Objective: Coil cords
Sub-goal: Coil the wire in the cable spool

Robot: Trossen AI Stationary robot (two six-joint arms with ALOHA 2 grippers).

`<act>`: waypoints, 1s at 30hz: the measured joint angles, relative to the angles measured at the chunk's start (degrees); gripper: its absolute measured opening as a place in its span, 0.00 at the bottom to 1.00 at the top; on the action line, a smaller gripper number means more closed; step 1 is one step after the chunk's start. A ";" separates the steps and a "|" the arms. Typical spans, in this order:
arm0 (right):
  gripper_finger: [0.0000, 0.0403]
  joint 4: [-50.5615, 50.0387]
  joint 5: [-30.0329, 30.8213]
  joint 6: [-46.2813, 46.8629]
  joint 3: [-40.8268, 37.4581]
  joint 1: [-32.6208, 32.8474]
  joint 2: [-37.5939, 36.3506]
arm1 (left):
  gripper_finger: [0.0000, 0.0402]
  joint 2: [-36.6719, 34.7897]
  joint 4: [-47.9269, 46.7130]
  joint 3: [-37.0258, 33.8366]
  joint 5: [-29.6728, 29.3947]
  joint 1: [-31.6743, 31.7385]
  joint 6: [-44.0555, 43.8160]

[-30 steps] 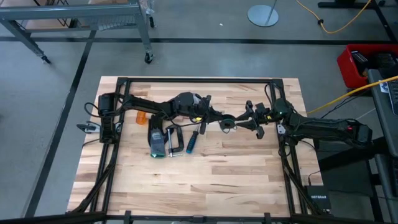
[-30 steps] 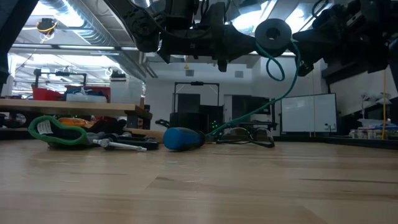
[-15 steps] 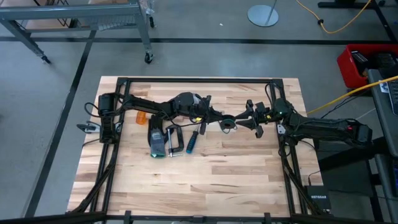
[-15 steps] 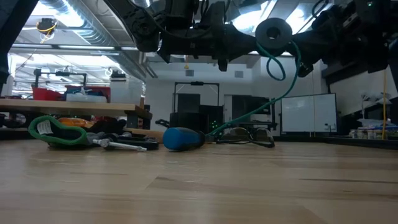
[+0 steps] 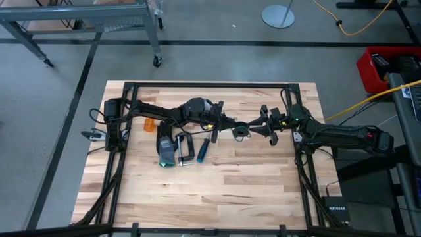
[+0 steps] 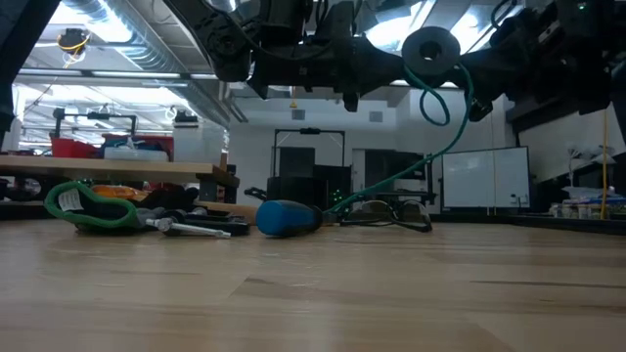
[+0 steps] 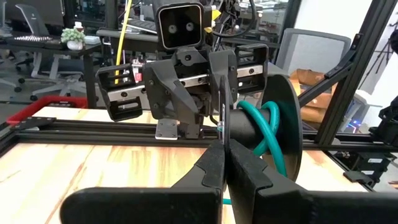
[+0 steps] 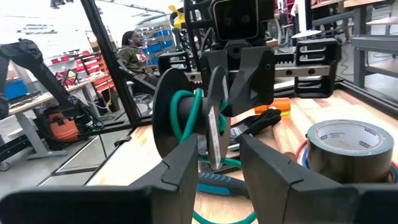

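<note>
Few turns wound: teal cord (image 6: 445, 137) on black spool (image 6: 430, 51); most trails to the table.
Left gripper (image 7: 225, 146): closed on spool flange.
Right gripper (image 8: 214, 152): jaws apart round spool.

On my bench (image 5: 217, 191): blue-handled screwdriver (image 5: 203, 149) just beside a metal clamp (image 5: 183, 148); orange piece (image 5: 150, 124) farther off.

Our left end effector (image 5: 231, 125) and right end effector (image 5: 258, 127) meet mid-counter, both raised, arms reaching inward. Left fingers (image 7: 219, 163) pinched together; right fingers (image 8: 186, 163) spread apart.
</note>
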 joint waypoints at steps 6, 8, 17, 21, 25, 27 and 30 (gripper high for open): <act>0.30 2.08 1.29 0.39 0.00 0.00 1.09 | 0.00 0.00 0.06 0.00 0.00 0.00 0.00; 0.30 4.35 1.28 0.73 0.00 0.00 2.61 | 0.00 0.00 0.06 0.00 0.00 0.00 0.00; 0.30 5.97 -0.94 0.85 2.10 0.00 10.92 | 0.00 0.00 0.03 0.00 -0.02 0.02 0.00; 0.30 5.85 -4.01 0.41 4.37 0.00 13.65 | 0.00 0.00 0.07 0.04 0.19 0.00 0.00; 0.24 5.77 -5.74 -0.76 5.26 0.00 15.08 | 0.00 0.00 0.12 0.04 0.21 0.00 0.00; 0.17 5.80 -5.73 -0.84 5.29 -0.01 15.06 | 0.00 0.00 0.10 0.04 0.24 0.00 -0.02; 0.05 5.72 -5.53 -1.01 5.29 -0.11 15.02 | 0.00 0.00 0.13 0.04 0.13 0.00 -0.57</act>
